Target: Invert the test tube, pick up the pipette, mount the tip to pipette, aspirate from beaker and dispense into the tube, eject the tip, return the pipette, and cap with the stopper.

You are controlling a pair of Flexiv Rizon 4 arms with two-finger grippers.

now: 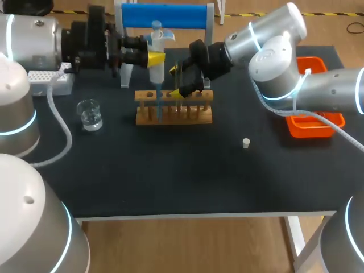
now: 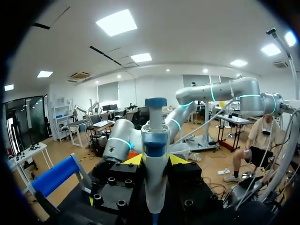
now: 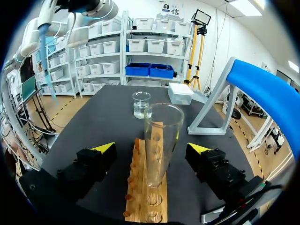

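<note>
One pipette (image 2: 155, 140) clamped in left gripper (image 2: 155, 161); right gripper (image 3: 152, 148) jaws apart, gaps flanking test tube (image 3: 161, 140); stopper (image 1: 246, 143) 4 o'clock off rack (image 1: 193, 116).

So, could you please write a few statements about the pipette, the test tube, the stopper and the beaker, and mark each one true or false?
1. The left gripper is shut on the pipette. True.
2. The test tube lies flat on the table. False: it stands upright in the wooden rack, between the open fingers of the right gripper.
3. The stopper closes the tube's mouth. False: it stands on the table, apart from the rack, and the tube's mouth is open.
4. The beaker holds some clear liquid. True.
</note>
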